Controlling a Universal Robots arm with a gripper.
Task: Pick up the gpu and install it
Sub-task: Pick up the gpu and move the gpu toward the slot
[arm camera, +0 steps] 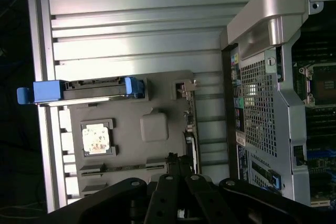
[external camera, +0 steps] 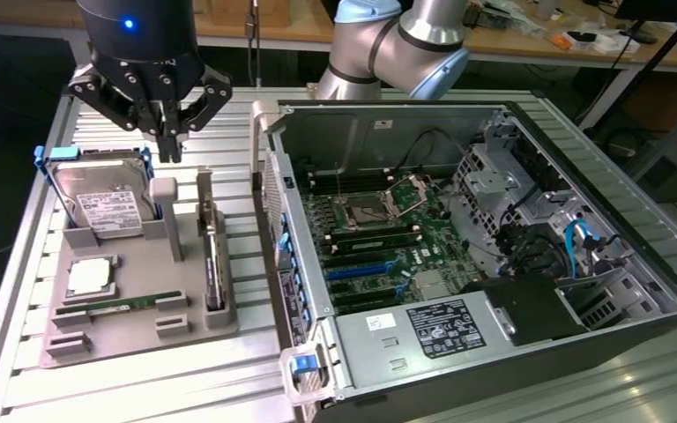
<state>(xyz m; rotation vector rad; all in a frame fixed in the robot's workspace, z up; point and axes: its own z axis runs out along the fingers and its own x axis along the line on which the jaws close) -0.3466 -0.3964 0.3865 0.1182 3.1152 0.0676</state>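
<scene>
The gpu point(external camera: 211, 256) stands on edge in a slot of the grey holder tray point(external camera: 138, 339), a thin dark card with a silvery bracket at its far end. In the wrist view the gpu point(arm camera: 190, 124) is seen edge-on along the tray's side nearest the computer case. My gripper point(external camera: 172, 145) hangs above the tray's far end, between the hard drive and the gpu, touching neither. Its fingers meet at the tips with nothing between them. The gripper point(arm camera: 175, 161) also shows in the wrist view, just over the gpu's near end.
The open computer case point(external camera: 433, 220) lies at the exterior view's right, its motherboard with blue slots point(external camera: 362, 275) exposed. On the tray sit a hard drive in a blue frame point(external camera: 101, 198), a CPU point(external camera: 89, 278) and a green RAM stick point(external camera: 121, 307). The table is slatted aluminium point(external camera: 138, 388).
</scene>
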